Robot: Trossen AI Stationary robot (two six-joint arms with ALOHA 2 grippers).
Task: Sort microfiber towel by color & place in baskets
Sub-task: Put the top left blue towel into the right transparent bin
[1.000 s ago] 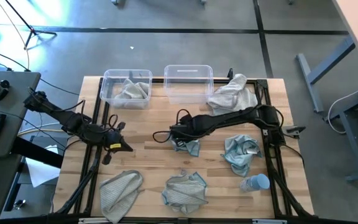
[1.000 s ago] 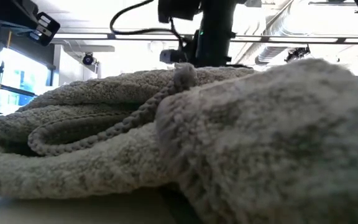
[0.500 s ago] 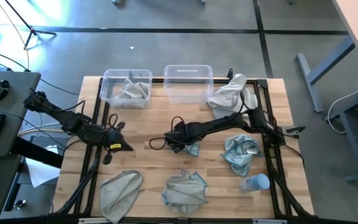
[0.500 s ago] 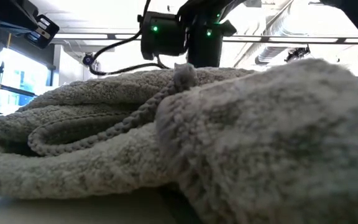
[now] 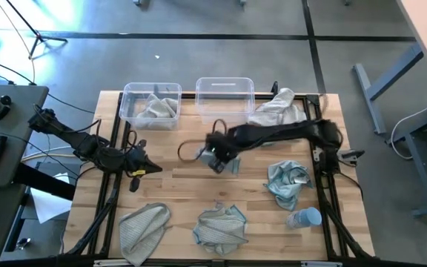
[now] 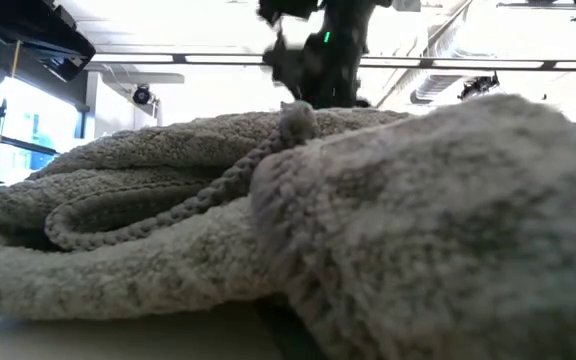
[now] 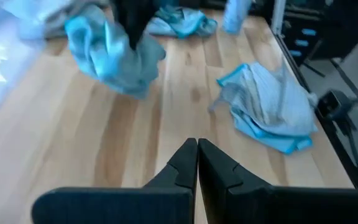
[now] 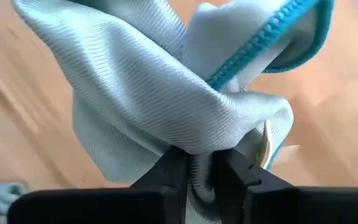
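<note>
1. Your right end effector [image 5: 215, 158] sits at the centre of the high view, its dark fingers [image 8: 166, 177] pinched onto a pale blue towel [image 8: 160, 93]; the cloth is finely ribbed, with a bright teal stitched hem, and bunches in soft folds above the counter [image 5: 176, 193].
2. Your left end effector [image 7: 197, 163] is at centre left of the high view, its tapered tips pressed together with nothing between them.
3. Two clear, round-cornered plastic baskets stand side by side at the upper edge of the counter: the left basket [image 5: 130, 96] holds a crumpled grey-beige cloth [image 5: 156, 109]; the right basket [image 5: 225, 84] looks bare inside, though the clear plastic makes that hard to judge.
4. Loose cloths lie elsewhere:
   - a grey-beige heap [image 5: 276, 109] at upper right,
   - a rumpled blue one [image 5: 286, 181] at right,
   - a folded blue-edged one [image 5: 219, 227] at lower centre,
   - a ribbed grey one [image 5: 143, 228] at lower left.
5. A nubby grey-beige terry cloth [image 6: 268, 220] fills the low view.
</note>
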